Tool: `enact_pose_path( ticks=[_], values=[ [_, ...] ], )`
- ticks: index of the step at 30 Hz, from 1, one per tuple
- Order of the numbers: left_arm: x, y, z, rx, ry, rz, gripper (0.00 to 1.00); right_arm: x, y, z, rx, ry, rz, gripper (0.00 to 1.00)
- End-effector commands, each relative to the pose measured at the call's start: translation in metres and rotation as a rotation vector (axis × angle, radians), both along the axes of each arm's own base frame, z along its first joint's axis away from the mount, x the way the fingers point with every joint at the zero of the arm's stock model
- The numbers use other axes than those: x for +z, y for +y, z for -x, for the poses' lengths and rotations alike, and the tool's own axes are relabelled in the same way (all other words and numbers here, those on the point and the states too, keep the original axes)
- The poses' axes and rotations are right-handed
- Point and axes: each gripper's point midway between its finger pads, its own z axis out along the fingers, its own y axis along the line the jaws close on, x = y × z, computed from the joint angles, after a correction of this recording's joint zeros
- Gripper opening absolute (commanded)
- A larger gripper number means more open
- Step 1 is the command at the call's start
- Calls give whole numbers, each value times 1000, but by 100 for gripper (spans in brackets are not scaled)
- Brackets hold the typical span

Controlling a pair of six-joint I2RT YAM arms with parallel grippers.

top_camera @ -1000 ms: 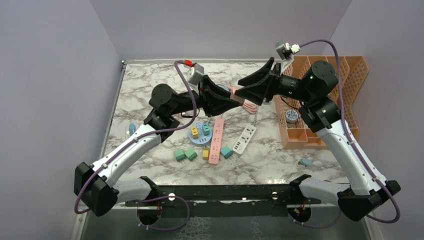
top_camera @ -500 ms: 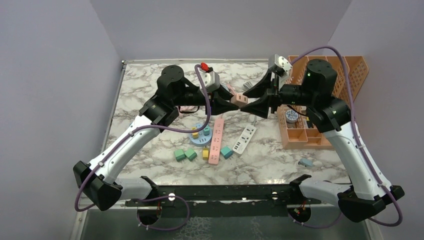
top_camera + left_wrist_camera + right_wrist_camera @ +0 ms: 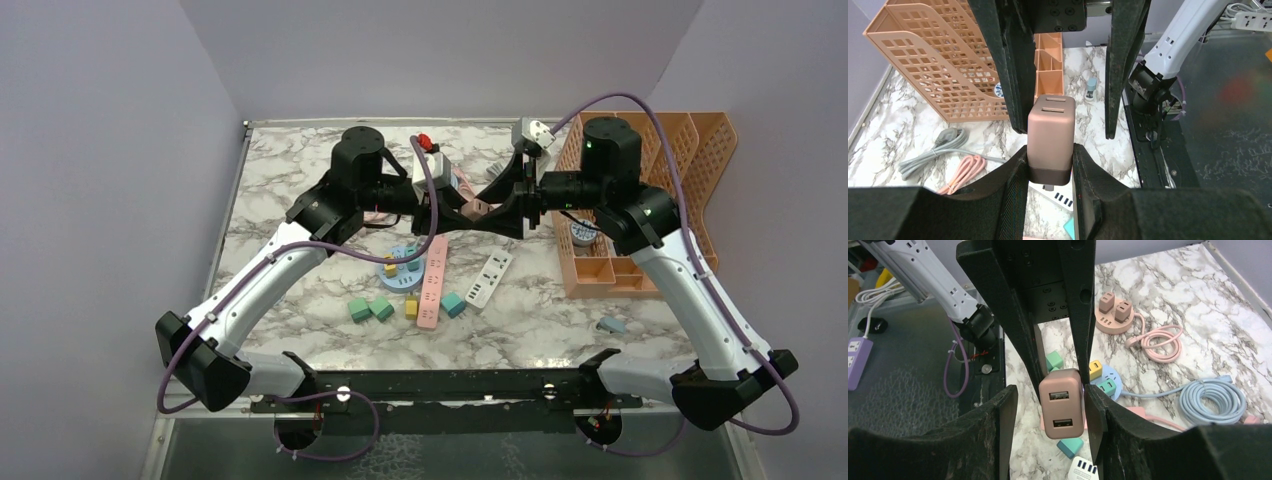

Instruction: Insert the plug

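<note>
A dusty-pink plug [image 3: 481, 208] with two USB ports hangs in the air over the middle of the table. My left gripper [image 3: 466, 212] is shut on it; in the left wrist view the plug [image 3: 1050, 135] is squeezed between both pads at its darker base. My right gripper [image 3: 497, 211] faces it from the right, open, with its fingers on either side of the plug [image 3: 1062, 407]. There is a clear gap on the left side, while the right finger [image 3: 1093, 405] is close or touching. Below lie a pink power strip [image 3: 432, 283] and a white power strip [image 3: 489, 278].
A round blue socket [image 3: 400, 270] holds small plugs. Teal plugs [image 3: 370, 309] and a yellow one [image 3: 411, 307] lie loose nearby. An orange basket [image 3: 640, 200] stands at the right. A pink round socket [image 3: 1114, 315], a pink cable and a blue cable [image 3: 1213, 400] lie at the back.
Both arms swung toward each other above the table. The left brought the plug between the right gripper's fingers, which have narrowed around it.
</note>
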Motion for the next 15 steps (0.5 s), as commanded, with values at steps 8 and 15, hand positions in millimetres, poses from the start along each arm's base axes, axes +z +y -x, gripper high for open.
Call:
enact_pose_path(
  ticks=[8,15],
  values=[
    [8,3,14,-87,-23,-1,0,-26,9,12,44,-2,104,49],
    [1,7,15,-81,-23,-33,0,-29,10,13,41,-16,118,35]
  ],
)
